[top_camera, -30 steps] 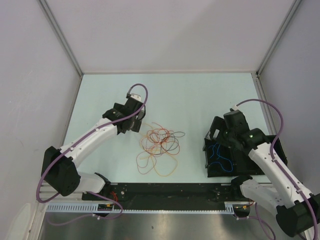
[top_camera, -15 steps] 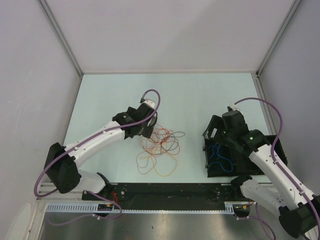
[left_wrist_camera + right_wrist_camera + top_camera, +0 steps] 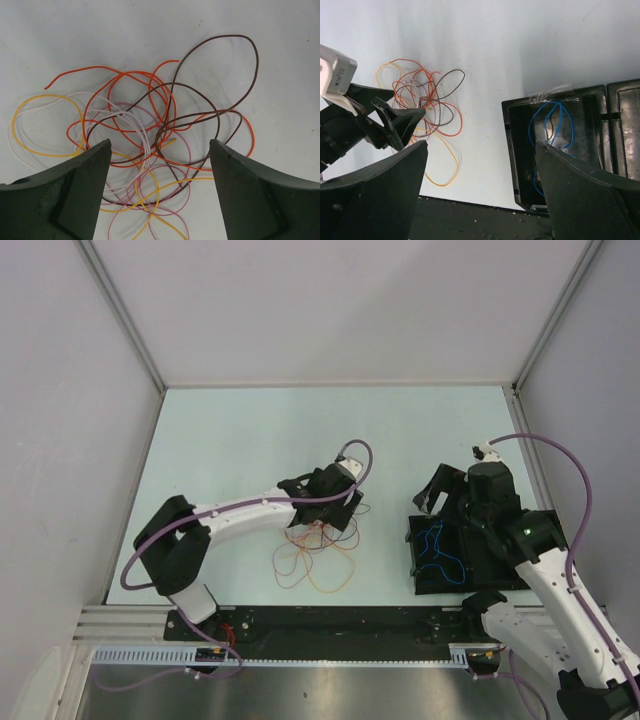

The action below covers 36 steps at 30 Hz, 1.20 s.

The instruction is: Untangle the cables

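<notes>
Pretty clearly a robotics lab test cell, not a home or a shop. The pale mint tabletop point(image 3: 400, 430) is boxed in on three sides by plain grey panel walls point(image 3: 350, 310) held in bare aluminium frame posts point(image 3: 120, 310). Two white-and-black robot arms point(image 3: 250, 512) trailing thick purple leads point(image 3: 565, 455) are bolted to a black mounting rail point(image 3: 340, 620) along the table's near edge. In front of that runs a white slotted cable duct point(image 3: 300, 655), then a brushed steel surface point(image 3: 330, 695). A tangle of thin coloured cables point(image 3: 320, 550) mid-table and a black plastic compartment tray point(image 3: 414, 565) near the right edge look like test props.
</notes>
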Available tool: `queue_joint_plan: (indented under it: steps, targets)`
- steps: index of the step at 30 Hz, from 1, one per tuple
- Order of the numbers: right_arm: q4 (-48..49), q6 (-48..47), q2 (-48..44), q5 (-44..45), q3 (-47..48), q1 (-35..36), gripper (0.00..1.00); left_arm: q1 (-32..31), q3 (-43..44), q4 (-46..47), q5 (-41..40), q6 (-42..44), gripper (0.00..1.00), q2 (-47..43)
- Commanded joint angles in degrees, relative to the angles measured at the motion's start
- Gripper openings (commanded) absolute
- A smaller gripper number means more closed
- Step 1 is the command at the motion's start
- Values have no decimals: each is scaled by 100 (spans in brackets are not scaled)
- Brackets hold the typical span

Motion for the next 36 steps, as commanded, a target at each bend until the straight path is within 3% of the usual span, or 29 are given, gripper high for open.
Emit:
queue_joint_plan:
  steps: [1,16,22,25,26,30,31,36]
  targets:
    - [-280,-162,-135,-79,170,-101,93,-40,16,516,155,421,82,27]
    - [-237,-259,-109,-299,170,-197,94,-31,-205,876,76,861,71,466]
    - [-281,-224,-127,-290,178,-189,94,-40,-205,1017,93,905,61,633]
    - [-281,-232,-127,-281,178,-189,94,-40,-240,1227,286,931,43,615]
    - [-289,-232,-127,-281,178,-197,94,-40,-249,1263,409,931,30,615]
    - [-281,-232,-118,-298,170,-197,94,-31,-144,1263,428,967,4,738]
    - [-272,-224,-118,-333,178,-197,94,-31,-126,1263,419,975,0,712]
    - [-26,-276,-144,-657,222,-250,94,-49,259,913,42,809,0,-24]
